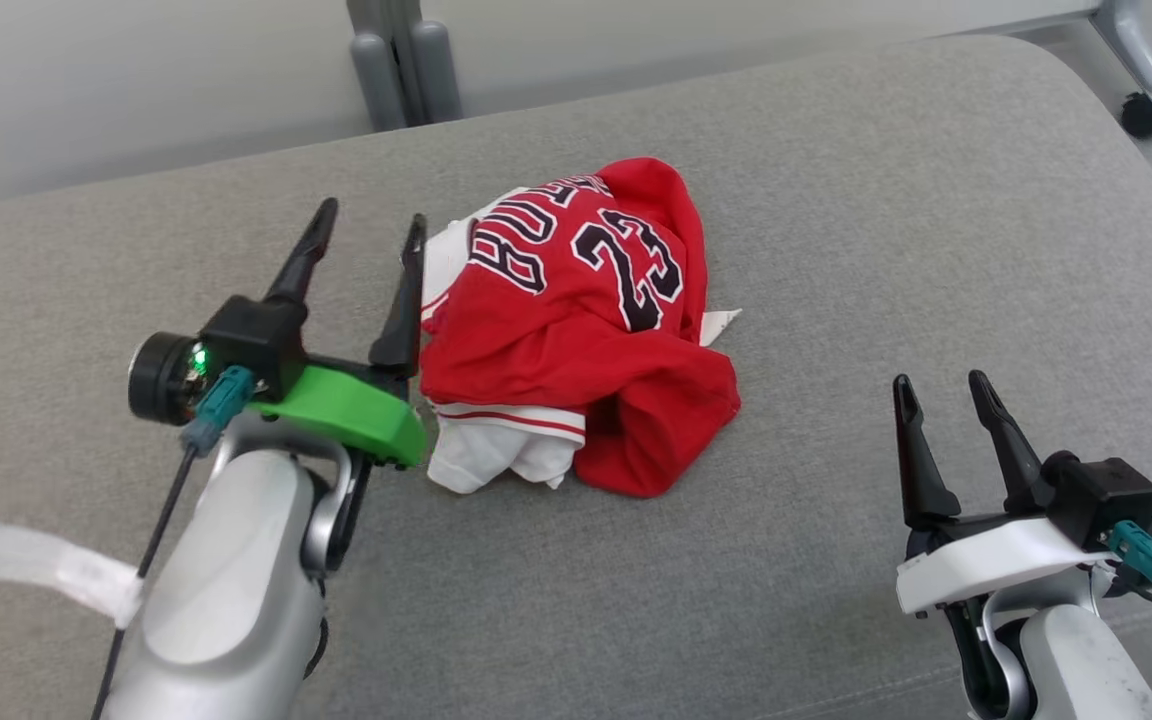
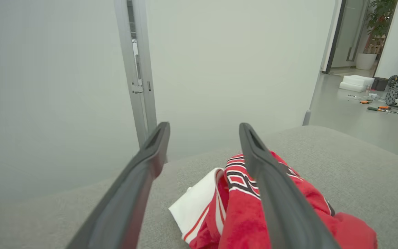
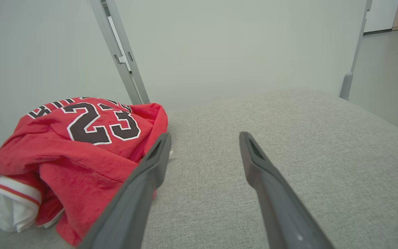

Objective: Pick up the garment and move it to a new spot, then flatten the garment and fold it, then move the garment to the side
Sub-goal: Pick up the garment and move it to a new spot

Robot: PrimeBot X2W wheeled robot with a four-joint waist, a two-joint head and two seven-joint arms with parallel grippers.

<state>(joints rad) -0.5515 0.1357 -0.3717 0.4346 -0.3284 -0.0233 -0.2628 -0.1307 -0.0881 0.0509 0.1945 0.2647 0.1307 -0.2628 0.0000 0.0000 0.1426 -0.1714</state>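
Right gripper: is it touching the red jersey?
Apart. The head view shows a stretch of bare grey cushion between the open right gripper and the jersey.

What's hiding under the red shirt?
The red shirt lies crumpled on the grey cushion. Some white cloth with a red stripe pokes out from under its near edge. Anything else beneath the heap is covered, so I cannot tell.
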